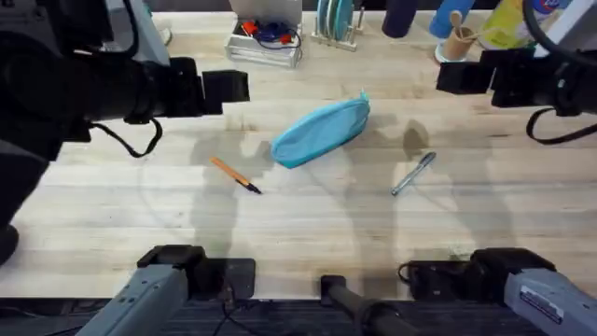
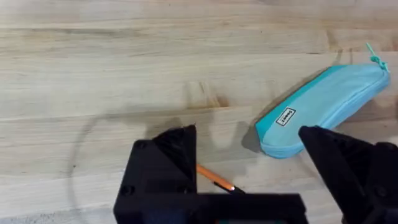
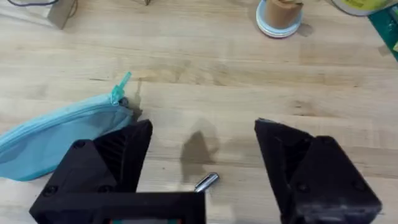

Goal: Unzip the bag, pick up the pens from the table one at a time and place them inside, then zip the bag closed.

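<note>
While both arms hang high above the table (image 1: pixel 112 233), the left gripper (image 2: pixel 249 168) has its black fingers spread wide with nothing between them. Below it an orange pen (image 1: pixel 234 175) lies left of the middle. Just right of that pen, the light blue bag (image 1: pixel 321 132) lies slanted, its zipper pull at the far right end. Further right rests a silver pen (image 1: pixel 412 174), apart from the bag, under the right gripper (image 3: pixel 202 162), also spread and holding nothing
</note>
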